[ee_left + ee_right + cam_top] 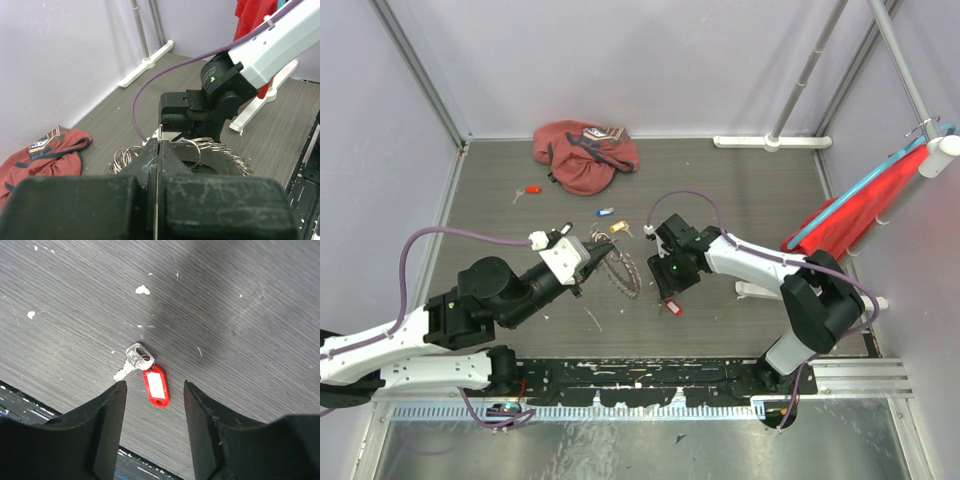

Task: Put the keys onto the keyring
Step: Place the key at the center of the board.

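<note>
My left gripper (594, 256) is shut on the keyring (622, 272), a bunch of plain silver keys and rings held high above the table at centre. In the left wrist view the shut fingers (150, 160) pinch a thin ring of the keyring (227, 152). My right gripper (669, 292) hangs open over a silver key with a red tag (672, 307) that lies flat on the table. In the right wrist view that key (155, 385) lies free between the open fingertips (117, 395). More keys lie further back: red (529, 190), blue (605, 212), yellow (619, 228).
A reddish-pink cloth bag (584, 156) lies at the back of the table. A red cloth (860, 205) hangs on a white stand at the right. The black rail (650, 375) runs along the near edge, close in front of the red-tagged key.
</note>
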Controlling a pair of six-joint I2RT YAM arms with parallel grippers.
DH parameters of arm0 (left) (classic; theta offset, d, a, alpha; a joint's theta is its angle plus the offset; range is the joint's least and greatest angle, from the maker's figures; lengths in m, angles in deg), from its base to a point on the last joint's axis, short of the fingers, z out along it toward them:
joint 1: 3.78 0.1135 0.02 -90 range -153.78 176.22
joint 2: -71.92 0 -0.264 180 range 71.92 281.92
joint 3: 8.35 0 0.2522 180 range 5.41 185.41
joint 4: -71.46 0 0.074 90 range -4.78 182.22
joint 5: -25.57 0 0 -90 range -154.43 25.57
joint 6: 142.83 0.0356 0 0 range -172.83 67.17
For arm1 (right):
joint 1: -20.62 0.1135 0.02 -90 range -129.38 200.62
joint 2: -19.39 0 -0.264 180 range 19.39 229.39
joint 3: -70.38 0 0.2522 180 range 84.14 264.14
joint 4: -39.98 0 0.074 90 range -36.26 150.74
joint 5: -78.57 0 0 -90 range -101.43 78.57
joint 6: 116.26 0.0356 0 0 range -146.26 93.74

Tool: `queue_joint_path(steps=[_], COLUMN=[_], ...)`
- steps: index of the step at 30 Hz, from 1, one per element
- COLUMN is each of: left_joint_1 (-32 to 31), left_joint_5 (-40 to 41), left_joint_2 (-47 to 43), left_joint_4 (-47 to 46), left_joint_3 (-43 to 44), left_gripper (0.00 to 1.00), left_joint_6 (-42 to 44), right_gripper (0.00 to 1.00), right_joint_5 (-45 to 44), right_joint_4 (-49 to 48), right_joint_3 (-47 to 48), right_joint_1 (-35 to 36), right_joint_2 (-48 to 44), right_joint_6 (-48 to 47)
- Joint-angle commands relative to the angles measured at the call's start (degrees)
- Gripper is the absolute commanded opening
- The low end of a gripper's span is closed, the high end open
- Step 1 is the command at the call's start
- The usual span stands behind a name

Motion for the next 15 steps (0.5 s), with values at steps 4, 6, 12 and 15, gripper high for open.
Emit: queue_joint_path(steps=[4,6,12,15], left_joint_1=[0.16,0.15,0.13,0.15], left_joint_5=[-0.10,-0.10,0.05,0.08], left_joint_2=[-0.13,-0.20,-0.66,-0.58], left_joint_4=[-3.07,-3.14,-2.67,-2.75], left_joint_3=[-0.43,-0.39,-0.34,-0.38], left_gripper=[0.00,0.00,0.00,0.00], left_joint_6=[-0.17,-0.17,-0.17,-0.17], right_gripper=[0.60,0.58,0.52,0.51], right_joint_5=[-5.47,-7.96,-10.72,-10.67], right_joint_4=[-1.64,-0.80,0.06,0.27], right_joint_3=[0.68,0.97,1.56,2.23], right_joint_1=[5.18,6.60,7.82,8.75], right_joint_2=[-4.28,-3.20,-1.44,0.19], right_joint_6=[1.09,1.47,1.69,1.50])
